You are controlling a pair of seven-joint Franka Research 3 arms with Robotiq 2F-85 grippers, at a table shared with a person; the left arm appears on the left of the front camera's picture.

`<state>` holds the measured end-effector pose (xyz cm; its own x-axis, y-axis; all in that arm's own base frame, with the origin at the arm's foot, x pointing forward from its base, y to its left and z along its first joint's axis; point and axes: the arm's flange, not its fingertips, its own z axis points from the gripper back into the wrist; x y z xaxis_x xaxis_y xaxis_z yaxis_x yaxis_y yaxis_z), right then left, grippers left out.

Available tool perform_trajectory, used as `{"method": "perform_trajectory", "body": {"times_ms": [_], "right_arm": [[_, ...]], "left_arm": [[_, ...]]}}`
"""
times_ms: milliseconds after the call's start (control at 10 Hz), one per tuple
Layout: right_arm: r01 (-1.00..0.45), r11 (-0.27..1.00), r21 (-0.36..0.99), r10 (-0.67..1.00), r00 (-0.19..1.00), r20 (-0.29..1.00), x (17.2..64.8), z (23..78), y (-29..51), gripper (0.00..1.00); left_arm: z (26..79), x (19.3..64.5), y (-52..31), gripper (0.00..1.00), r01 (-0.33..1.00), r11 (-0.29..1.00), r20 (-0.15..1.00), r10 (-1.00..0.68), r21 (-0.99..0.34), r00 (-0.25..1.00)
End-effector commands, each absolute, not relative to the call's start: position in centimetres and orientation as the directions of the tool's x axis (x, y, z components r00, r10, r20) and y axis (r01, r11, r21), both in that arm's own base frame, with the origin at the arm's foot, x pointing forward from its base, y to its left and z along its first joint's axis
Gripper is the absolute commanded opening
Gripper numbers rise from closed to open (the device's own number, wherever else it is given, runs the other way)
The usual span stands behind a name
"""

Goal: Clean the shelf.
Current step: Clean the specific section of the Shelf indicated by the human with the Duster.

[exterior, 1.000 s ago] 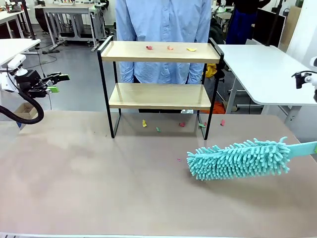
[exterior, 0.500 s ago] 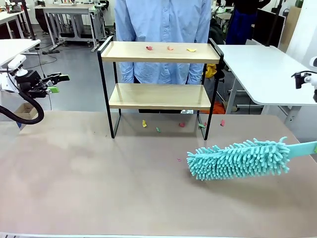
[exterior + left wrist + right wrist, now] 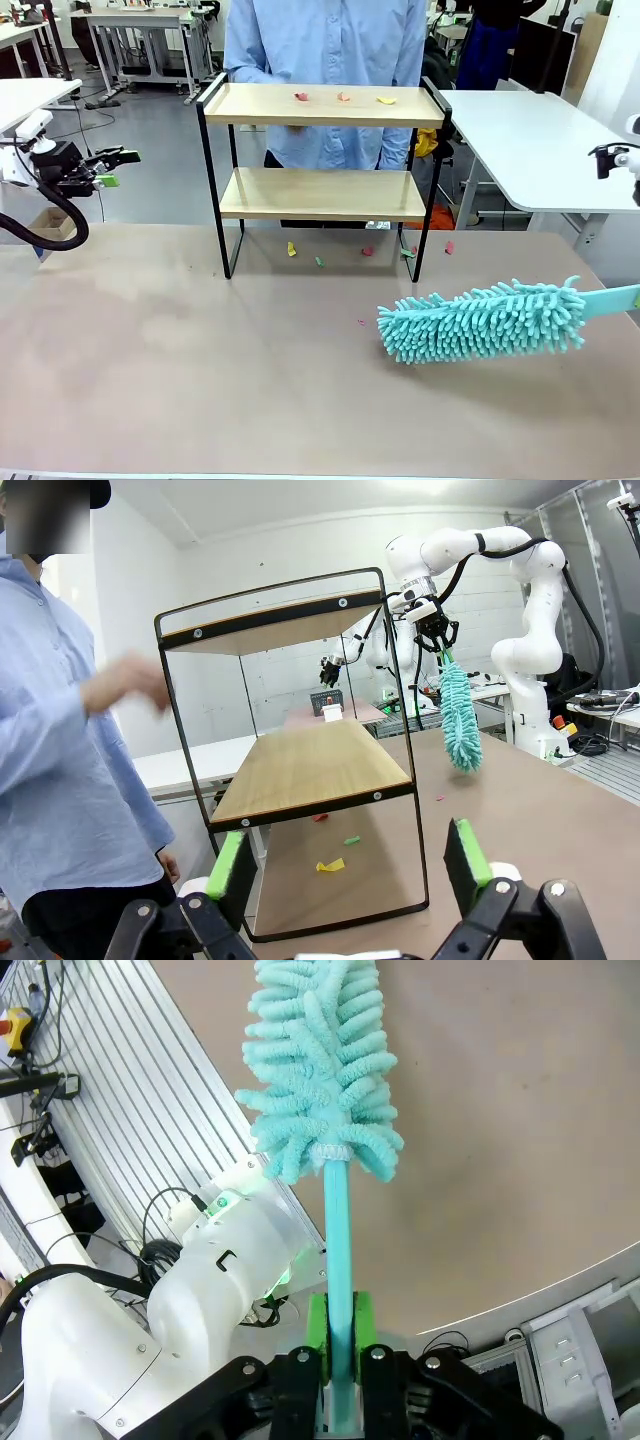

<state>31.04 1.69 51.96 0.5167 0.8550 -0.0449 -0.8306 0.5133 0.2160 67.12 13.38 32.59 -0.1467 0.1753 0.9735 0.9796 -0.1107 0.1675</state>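
No legible text or labels

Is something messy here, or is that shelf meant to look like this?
Yes: small coloured scraps lie scattered on the top board of the shelf, and more scraps litter the table beneath it. The turquoise duster held in the robot's right hand is off to the side, not at the shelf.

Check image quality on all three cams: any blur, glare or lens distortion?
Front view: even light, sharp, soft shadow under the duster on the table. Left wrist view: wide-angle bends the shelf frame; the person's hand is motion-blurred. Right wrist view: sharp, no glare on the duster.
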Motion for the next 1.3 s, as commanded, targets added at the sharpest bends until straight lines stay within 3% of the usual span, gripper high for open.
{"method": "perform_trajectory", "body": {"times_ms": [0, 1200], "right_arm": [[-0.825, 0.522, 0.216, 0.848, 0.529, -0.027, 31.06, 52.22, 1.59, 0.13], [-0.825, 0.522, 0.216, 0.848, 0.529, -0.027, 31.06, 52.22, 1.59, 0.13]], "left_arm": [[32.77, 67.00, 13.41, 1.00, 0.976, -0.116, 0.972, 0.168, 0.184, -0.163], [32.77, 67.00, 13.41, 1.00, 0.976, -0.116, 0.972, 0.168, 0.184, -0.163]]}}
